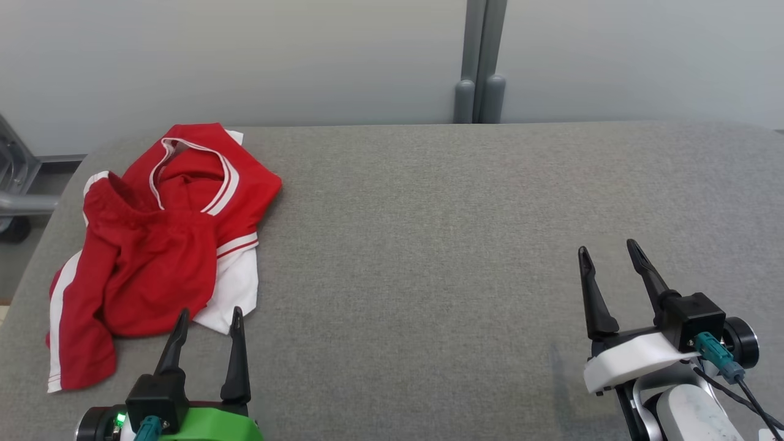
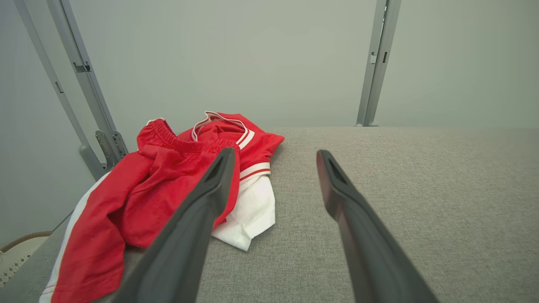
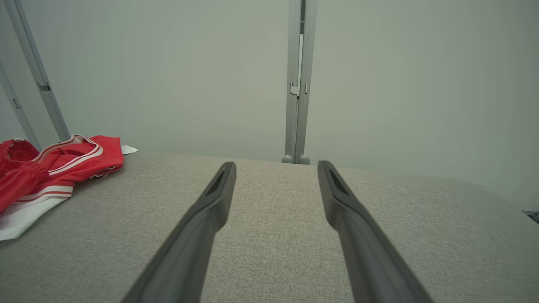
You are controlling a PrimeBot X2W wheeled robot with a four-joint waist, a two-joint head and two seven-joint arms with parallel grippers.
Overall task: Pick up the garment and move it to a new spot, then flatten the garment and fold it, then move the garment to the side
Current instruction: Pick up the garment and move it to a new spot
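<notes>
Status: the garment (image 1: 153,245) lies crumpled at the far left of the grey table (image 1: 429,233), red cloth bunched over a white panel. One long red end runs to the near left, close to the table's left edge. Nothing is lifted; in my judgement the pick-up has not begun.

Left gripper (image 1: 210,311): jaws spread wide, nothing between them. It sits just near of the heap's near edge, tips at the white corner. Whether a tip touches cloth cannot be told.

Right gripper (image 1: 607,246): jaws spread wide, empty, over bare table at the near right, well apart from the garment.

Risks noted:
- The heap is layered. A pinch at the near edge is likely to catch the white corner or a single red fold, so the rest would trail and twist when lifted.
- It cannot be told whether this is one piece or two; an elastic band and a striped neckline both show. A grip on the top layer alone may leave cloth behind.
- The red end near the left edge could slide off the table if the pull goes leftward.
- Fingertips driven too low may snag or ruck the table's fabric cover.
- The right arm has a long reach across; a late arrival would leave the cloth hanging from one point.
</notes>
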